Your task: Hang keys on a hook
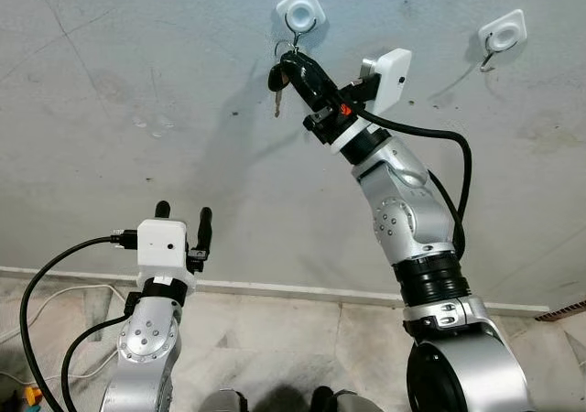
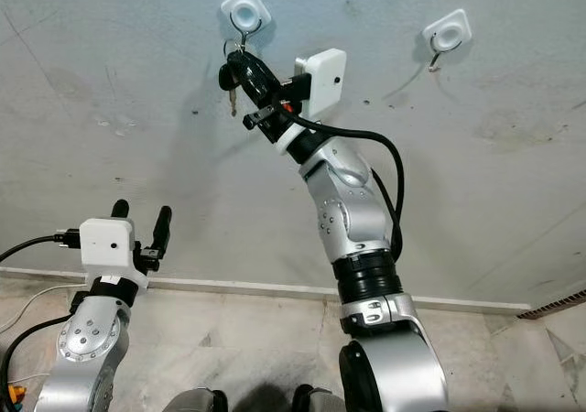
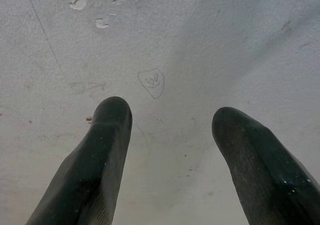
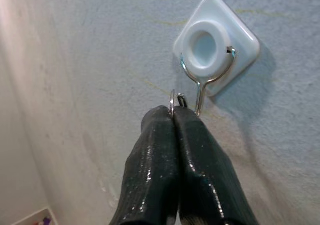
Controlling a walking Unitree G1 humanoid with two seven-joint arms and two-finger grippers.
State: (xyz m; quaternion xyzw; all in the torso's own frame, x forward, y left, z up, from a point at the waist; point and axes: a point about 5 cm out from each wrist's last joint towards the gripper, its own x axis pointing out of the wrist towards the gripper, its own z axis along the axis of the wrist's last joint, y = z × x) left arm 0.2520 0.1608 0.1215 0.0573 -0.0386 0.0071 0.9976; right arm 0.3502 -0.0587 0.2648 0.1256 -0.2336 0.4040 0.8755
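Observation:
Two white diamond-shaped wall hooks are stuck on the grey wall: the left hook [image 1: 301, 13] and the right hook [image 1: 502, 35]. My right gripper [image 1: 291, 59] is raised just under the left hook, shut on the key ring [image 4: 172, 101]. The keys [image 1: 276, 87] dangle below the fingers. In the right wrist view the ring pokes out between the fingertips right beside the wire hook [image 4: 200, 92]. My left gripper [image 1: 184, 214] is low at the left, open, pointing at bare wall with nothing between its fingers [image 3: 102, 150].
The grey plaster wall [image 1: 137, 82] fills the scene, with a white skirting strip [image 1: 275, 288] at its foot and a pale tiled floor [image 1: 302, 339] below. Black cables [image 1: 41, 293] loop beside my left arm.

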